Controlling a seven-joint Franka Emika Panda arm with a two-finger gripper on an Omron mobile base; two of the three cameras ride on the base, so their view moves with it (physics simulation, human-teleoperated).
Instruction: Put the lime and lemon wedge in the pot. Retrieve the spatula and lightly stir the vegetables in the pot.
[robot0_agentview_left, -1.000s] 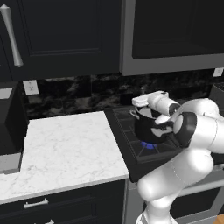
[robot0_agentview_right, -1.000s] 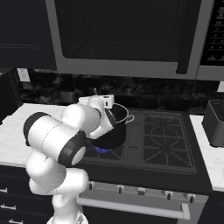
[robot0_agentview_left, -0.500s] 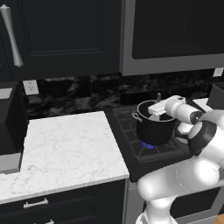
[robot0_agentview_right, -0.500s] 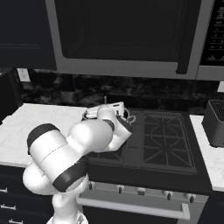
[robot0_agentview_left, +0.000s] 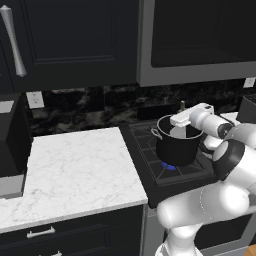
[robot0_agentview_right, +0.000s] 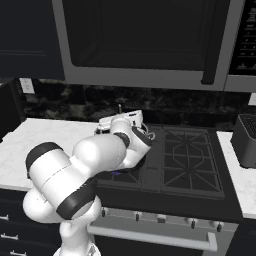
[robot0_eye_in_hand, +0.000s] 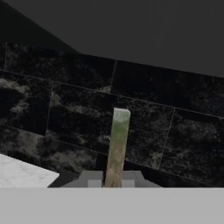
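Note:
The black pot (robot0_agentview_left: 175, 147) stands on the front left burner of the stove. My gripper (robot0_agentview_left: 181, 116) hovers level over the pot's mouth, shut on the spatula's thin handle (robot0_agentview_left: 182, 105), which pokes up above the hand. In the hand view the handle (robot0_eye_in_hand: 118, 144) rises between my fingertips (robot0_eye_in_hand: 92, 179) against the dark tiled wall. From the right base view my own arm covers most of the pot (robot0_agentview_right: 142, 132), and the handle tip (robot0_agentview_right: 119, 107) shows above the gripper (robot0_agentview_right: 119, 120). The spatula's blade shows below the hand, inside the pot's mouth. The lime and the lemon wedge are hidden.
A blue flame (robot0_agentview_left: 169, 166) burns under the pot. A white marble counter (robot0_agentview_left: 75, 170) lies left of the stove (robot0_agentview_right: 190, 155). A dark grey slotted box (robot0_agentview_right: 247, 140) sits at the right. The microwave (robot0_agentview_right: 150, 40) hangs low overhead, with the backsplash close behind.
The elbow has swung to the right, uncovering the pot in the left base view. The hand has shifted slightly right over the pot, still shut on the handle.

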